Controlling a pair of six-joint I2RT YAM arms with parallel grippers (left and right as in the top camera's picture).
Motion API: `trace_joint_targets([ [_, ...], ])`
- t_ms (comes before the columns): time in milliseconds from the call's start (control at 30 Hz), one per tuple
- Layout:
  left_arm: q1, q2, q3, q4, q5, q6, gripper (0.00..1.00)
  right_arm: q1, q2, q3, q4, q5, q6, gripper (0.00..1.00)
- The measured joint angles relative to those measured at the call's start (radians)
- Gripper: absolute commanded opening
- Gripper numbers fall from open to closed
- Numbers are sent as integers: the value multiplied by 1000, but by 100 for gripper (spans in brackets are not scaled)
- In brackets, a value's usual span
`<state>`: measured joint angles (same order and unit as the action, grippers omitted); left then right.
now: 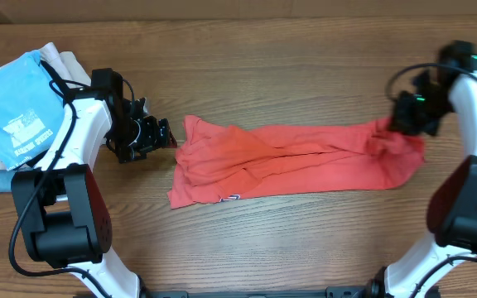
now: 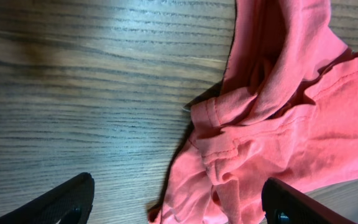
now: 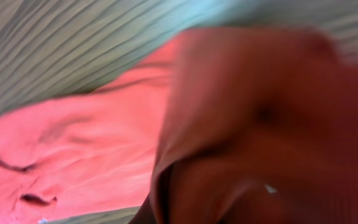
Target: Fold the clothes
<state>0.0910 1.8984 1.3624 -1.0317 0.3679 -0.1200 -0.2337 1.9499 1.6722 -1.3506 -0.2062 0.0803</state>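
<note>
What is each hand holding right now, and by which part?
The right hand seems to pinch the red T-shirt at its bunched right end; left hand is open, holding nothing.

One red T-shirt [image 1: 292, 161]; one folded-garment pile [image 1: 15, 116]; left end effector [image 1: 167, 136], right end effector [image 1: 387, 129]: two.

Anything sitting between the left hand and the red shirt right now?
Nothing: only a narrow strip of bare table separates the left hand from the red shirt at its near edge, clearest in the overhead view.
</note>
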Motion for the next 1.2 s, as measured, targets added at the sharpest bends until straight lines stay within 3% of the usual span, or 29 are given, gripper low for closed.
trace_joint_targets([
  [267, 0, 0, 0, -10, 0, 0, 89, 346, 0, -14, 83, 5, 88, 5],
  [533, 0, 0, 0, -12, 0, 0, 89, 555, 58, -44, 159, 13, 142, 5],
  [767, 0, 0, 0, -13, 0, 0, 89, 664, 141, -49, 197, 13, 159, 9],
  [900, 0, 0, 0, -13, 0, 0, 89, 682, 145, -50, 232, 11, 172, 35],
  [1200, 0, 0, 0, -13, 0, 0, 89, 686, 145, -50, 297, -142, 97, 35],
])
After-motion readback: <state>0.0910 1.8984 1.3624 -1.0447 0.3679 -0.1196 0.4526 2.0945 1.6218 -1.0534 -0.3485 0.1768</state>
